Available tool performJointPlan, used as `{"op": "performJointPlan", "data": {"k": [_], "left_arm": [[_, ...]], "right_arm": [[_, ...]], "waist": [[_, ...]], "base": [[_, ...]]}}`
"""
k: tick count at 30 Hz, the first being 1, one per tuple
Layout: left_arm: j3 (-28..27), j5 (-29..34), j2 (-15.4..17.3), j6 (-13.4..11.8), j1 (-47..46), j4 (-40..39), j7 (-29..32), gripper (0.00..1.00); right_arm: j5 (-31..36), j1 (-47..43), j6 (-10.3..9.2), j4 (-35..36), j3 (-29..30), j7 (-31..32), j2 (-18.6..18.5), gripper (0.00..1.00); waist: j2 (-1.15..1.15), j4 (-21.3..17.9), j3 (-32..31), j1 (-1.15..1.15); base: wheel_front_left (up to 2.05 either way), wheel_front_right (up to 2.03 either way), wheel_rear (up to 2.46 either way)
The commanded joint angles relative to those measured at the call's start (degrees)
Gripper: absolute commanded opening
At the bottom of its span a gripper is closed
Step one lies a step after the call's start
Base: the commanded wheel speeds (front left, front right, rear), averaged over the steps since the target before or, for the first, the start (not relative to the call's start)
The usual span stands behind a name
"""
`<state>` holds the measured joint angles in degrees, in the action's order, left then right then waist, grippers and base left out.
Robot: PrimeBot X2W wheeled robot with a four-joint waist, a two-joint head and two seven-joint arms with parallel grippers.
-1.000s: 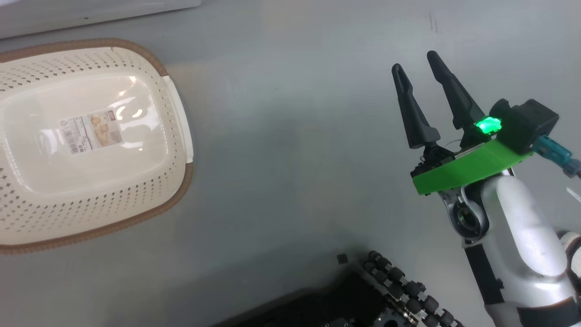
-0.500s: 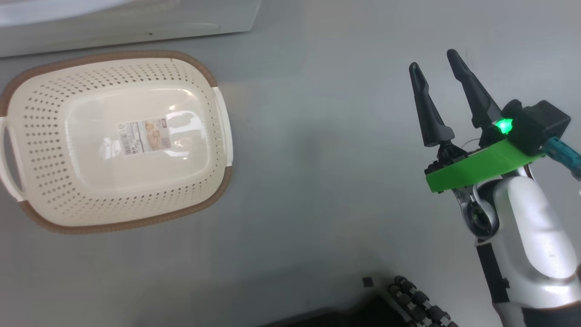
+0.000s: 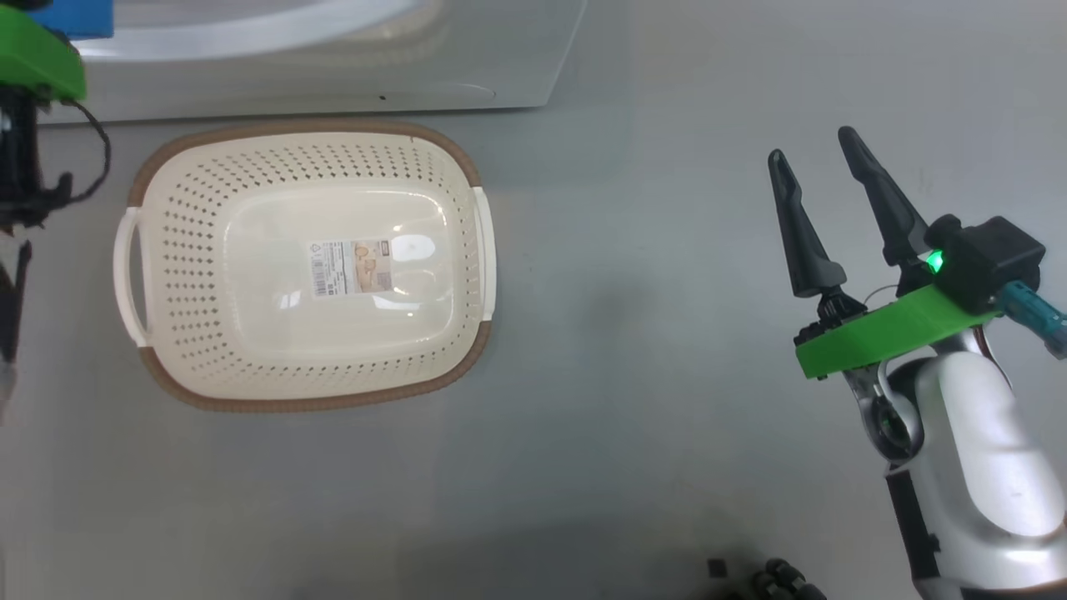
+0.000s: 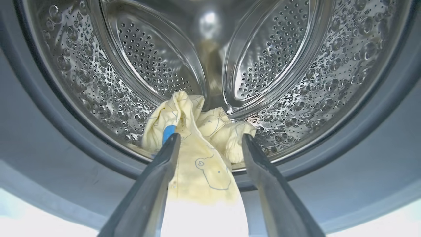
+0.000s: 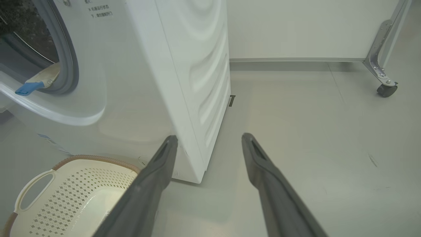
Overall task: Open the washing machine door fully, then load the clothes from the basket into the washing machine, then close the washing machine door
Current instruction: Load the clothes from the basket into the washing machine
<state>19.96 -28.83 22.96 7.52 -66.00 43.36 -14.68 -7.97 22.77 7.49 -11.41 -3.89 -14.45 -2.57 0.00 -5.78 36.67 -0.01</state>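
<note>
Smooth grey floor (image 3: 633,350) runs under everything, matte and bare. On it stands the washing machine (image 5: 184,65), white, hard-shelled, with rippled side panels. Its steel drum (image 4: 296,65) is glossy and perforated with raised paddles, ringed by a dull grey rubber seal (image 4: 49,108). The basket (image 3: 192,250) sits just before the machine: cream plastic, perforated walls, brown woven-look rim, nothing inside but its sticker.

The clothes (image 4: 200,154) lie at the drum's front lip, soft pale yellow cotton with thin line prints, crumpled. One flap drapes outward over the seal, with a small blue cloth piece (image 4: 168,131) beside it.

The left gripper (image 4: 210,135) faces the drum, fingers spread wide with the draped cloth between them, not pinched. The right gripper (image 3: 812,143) hovers over the floor well apart from the basket, fingers wide and empty.

Loading looks nearly finished. The limp flap would likely catch when the washing machine door shuts, so pinch it low, carry it deep into the drum, release, and check the seal is bare before swinging the door.
</note>
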Motion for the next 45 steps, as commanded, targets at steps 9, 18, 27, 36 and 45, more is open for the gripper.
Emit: {"op": "performJointPlan", "data": {"k": [9,18,27,36,45], "left_arm": [[-4.95,2.72,0.39,-2.18,12.57,-10.44,-0.31,1.00],[-8.75,4.44,-3.38,-4.93,25.39,-18.22,-0.31,1.00],[-11.61,6.35,-6.22,-6.50,31.90,-22.33,-0.31,1.00],[-13.34,8.98,-7.72,-6.20,34.42,-23.08,-0.31,1.00],[-12.96,11.17,-7.11,-5.91,31.38,-18.67,-0.31,1.00]], "right_arm": [[1.13,-3.49,0.00,1.07,0.21,-0.55,-0.31,1.00],[0.92,-4.91,0.00,0.99,0.51,-0.55,-0.31,1.00],[0.50,-5.31,0.00,1.01,0.29,-0.55,-0.31,1.00],[-0.05,-5.08,0.00,0.86,0.00,-0.55,-0.31,1.00],[-0.72,-4.65,0.00,0.82,-0.78,-0.55,-0.31,1.00]], "waist": [[0.00,2.14,-3.88,0.01],[0.00,2.01,-6.15,0.01],[0.00,1.75,-6.80,0.01],[0.00,1.06,-6.76,0.01],[0.00,-0.06,-6.16,0.01]], "base": [[0.00,0.00,0.00],[0.00,0.00,0.00],[0.00,0.00,0.00],[0.00,0.00,0.00],[0.00,0.00,0.00]]}}
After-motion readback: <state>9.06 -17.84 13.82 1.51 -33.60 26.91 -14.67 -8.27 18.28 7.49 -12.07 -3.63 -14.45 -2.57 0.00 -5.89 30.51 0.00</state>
